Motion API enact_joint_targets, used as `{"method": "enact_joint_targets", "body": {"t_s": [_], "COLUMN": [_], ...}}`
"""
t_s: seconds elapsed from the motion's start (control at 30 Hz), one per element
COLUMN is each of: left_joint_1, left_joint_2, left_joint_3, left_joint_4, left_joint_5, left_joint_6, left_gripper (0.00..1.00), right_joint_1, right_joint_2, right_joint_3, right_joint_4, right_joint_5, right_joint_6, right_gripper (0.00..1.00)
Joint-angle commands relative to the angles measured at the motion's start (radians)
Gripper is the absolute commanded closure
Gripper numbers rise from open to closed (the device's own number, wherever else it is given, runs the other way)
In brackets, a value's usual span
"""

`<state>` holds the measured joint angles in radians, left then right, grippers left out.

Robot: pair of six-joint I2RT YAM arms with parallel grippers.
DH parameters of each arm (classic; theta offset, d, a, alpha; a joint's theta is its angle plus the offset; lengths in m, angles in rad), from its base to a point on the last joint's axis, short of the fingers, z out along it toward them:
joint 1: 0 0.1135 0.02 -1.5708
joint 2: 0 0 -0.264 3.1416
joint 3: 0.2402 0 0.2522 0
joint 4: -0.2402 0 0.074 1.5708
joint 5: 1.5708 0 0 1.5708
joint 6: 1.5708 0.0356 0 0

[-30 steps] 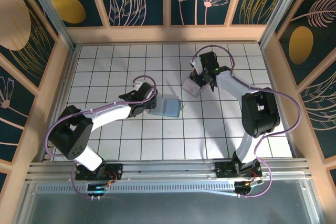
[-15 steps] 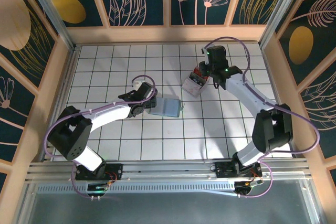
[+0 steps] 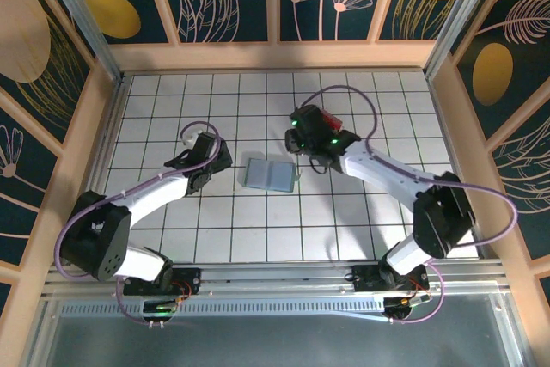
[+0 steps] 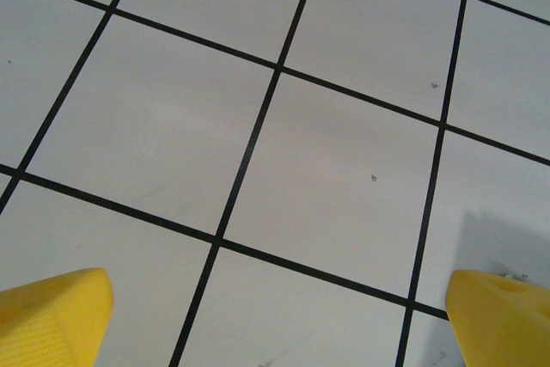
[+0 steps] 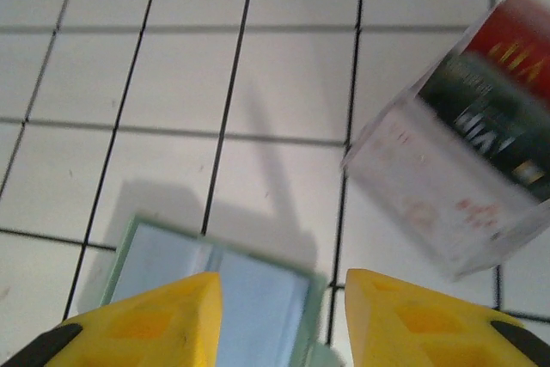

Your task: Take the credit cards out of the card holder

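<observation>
The card holder (image 3: 268, 174) lies open and flat on the white tiles in the middle, showing two pale grey-blue panels. The credit cards are hidden. My right gripper (image 3: 302, 150) hovers just off the holder's right edge. In the right wrist view its yellow fingers (image 5: 172, 315) stand apart over the card holder (image 5: 249, 298) with nothing between them; the right gripper (image 5: 279, 285) is open. My left gripper (image 3: 210, 159) sits about one tile left of the holder. In the left wrist view the left gripper (image 4: 279, 333) is wide open over bare tile.
A clear plastic box (image 5: 464, 186) with red and black contents lies just behind and right of the right gripper; its red end (image 3: 332, 120) peeks from under the right wrist. Wooden walls ring the tiled floor (image 3: 258, 229).
The right arm swung from the clear box at the back right down and left to the holder's right edge, its jaws widening. The left gripper drew back leftward off the holder.
</observation>
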<state>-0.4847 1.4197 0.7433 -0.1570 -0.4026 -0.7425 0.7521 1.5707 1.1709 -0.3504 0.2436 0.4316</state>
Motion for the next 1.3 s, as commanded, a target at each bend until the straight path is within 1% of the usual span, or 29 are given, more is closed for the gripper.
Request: {"method": "enact_joint_targets", "body": {"t_s": [0.0,0.13,0.33,0.5,0.57,0.63,0.7,1.0,1.27], "left_joint_1": [0.023,0.061,0.117,0.127,0.129,0.129,0.128,0.130,0.130], "left_joint_2": [-0.034,-0.053,-0.103,-0.110,-0.110,-0.112,-0.112,-0.110,-0.109], "left_joint_3": [-0.019,-0.051,-0.119,-0.146,-0.151,-0.152,-0.153,-0.159,-0.166], "left_joint_4": [0.034,0.050,0.088,0.092,0.094,0.096,0.098,0.099,0.103], "left_joint_5": [0.004,0.019,0.065,0.072,0.075,0.074,0.070,0.073,0.082], "left_joint_6": [-0.027,-0.040,-0.080,-0.092,-0.094,-0.096,-0.095,-0.099,-0.102], "left_gripper": [0.01,0.01,0.01,0.01,0.01,0.01,0.01,0.01,0.01], "right_joint_1": [0.059,0.131,0.199,0.226,0.232,0.237,0.238,0.248,0.254], "right_joint_2": [0.074,0.159,0.279,0.371,0.400,0.420,0.435,0.476,0.516], "right_joint_3": [0.051,0.105,0.181,0.259,0.282,0.293,0.297,0.274,0.273], "right_joint_4": [-0.072,-0.081,-0.089,-0.117,-0.122,-0.122,-0.118,-0.084,-0.079], "right_joint_5": [0.080,0.085,0.072,0.103,0.103,0.098,0.086,0.012,0.002], "right_joint_6": [0.107,0.123,0.139,0.139,0.139,0.139,0.139,0.142,0.136], "right_gripper": [0.57,0.55,0.52,0.43,0.39,0.33,0.30,0.28,0.28]}}
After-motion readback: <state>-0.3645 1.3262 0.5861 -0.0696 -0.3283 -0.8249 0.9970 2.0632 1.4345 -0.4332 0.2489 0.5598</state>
